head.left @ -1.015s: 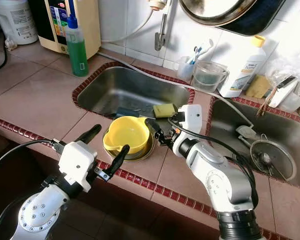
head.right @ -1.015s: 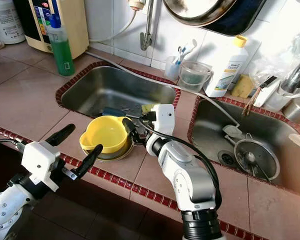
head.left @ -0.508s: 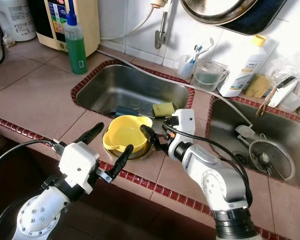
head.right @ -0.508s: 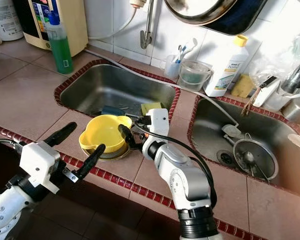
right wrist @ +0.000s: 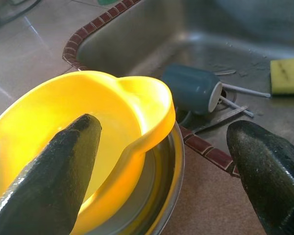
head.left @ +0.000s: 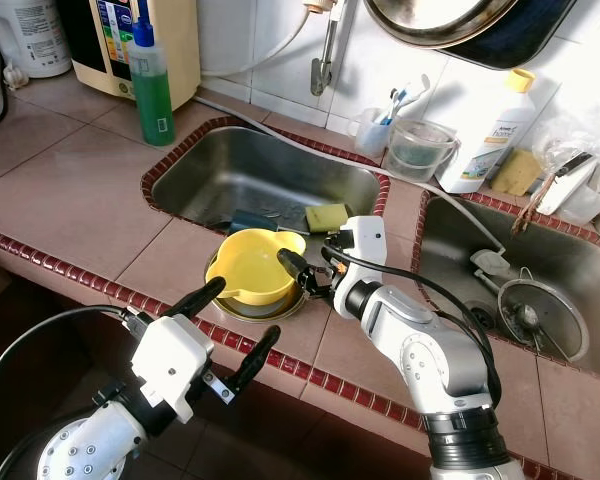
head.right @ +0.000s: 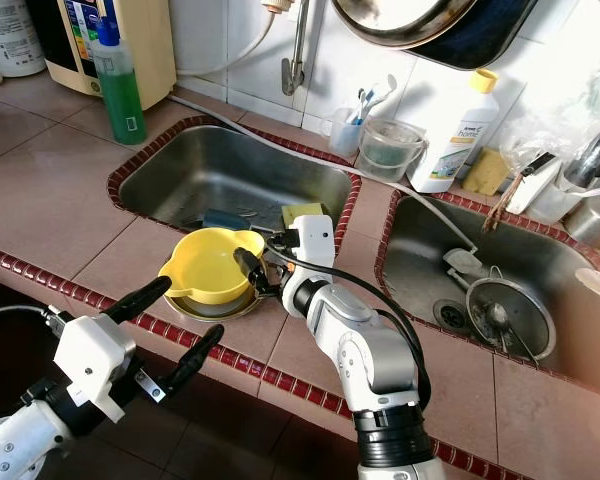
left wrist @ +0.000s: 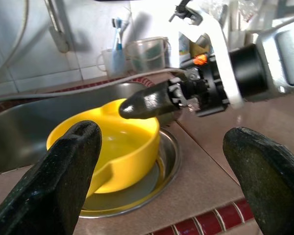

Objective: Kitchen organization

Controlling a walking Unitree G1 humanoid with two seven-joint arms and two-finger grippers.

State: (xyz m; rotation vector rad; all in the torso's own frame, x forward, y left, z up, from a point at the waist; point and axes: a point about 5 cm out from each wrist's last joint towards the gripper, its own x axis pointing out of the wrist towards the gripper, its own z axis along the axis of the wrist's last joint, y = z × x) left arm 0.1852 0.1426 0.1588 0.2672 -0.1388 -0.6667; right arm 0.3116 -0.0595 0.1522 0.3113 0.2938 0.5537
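A yellow plastic bowl (head.left: 248, 275) with a pouring lip rests inside a shallow metal dish (head.left: 272, 312) on the tiled counter, just in front of the left sink (head.left: 240, 170). My right gripper (head.left: 302, 278) is open and straddles the bowl's right rim. One of its fingers (right wrist: 59, 176) reaches inside the bowl and the other finger (right wrist: 267, 166) stays outside, over the counter. My left gripper (head.left: 245, 309) is also open. It hovers at the counter's front edge, a short way from the dish, and points at the bowl (left wrist: 108, 147).
In the left sink lie a blue cup (right wrist: 193, 90) on its side, a yellow sponge (head.left: 327, 217) and some cutlery. A green soap bottle (head.left: 152, 90) stands back left. A clear jug (head.left: 415, 150) and a white bottle (head.left: 485, 135) stand behind. The right sink (head.left: 570, 270) holds a strainer.
My right gripper has come down a little at the bowl's rim. My left gripper has dropped back toward the counter's front edge. The camera shifted slightly.
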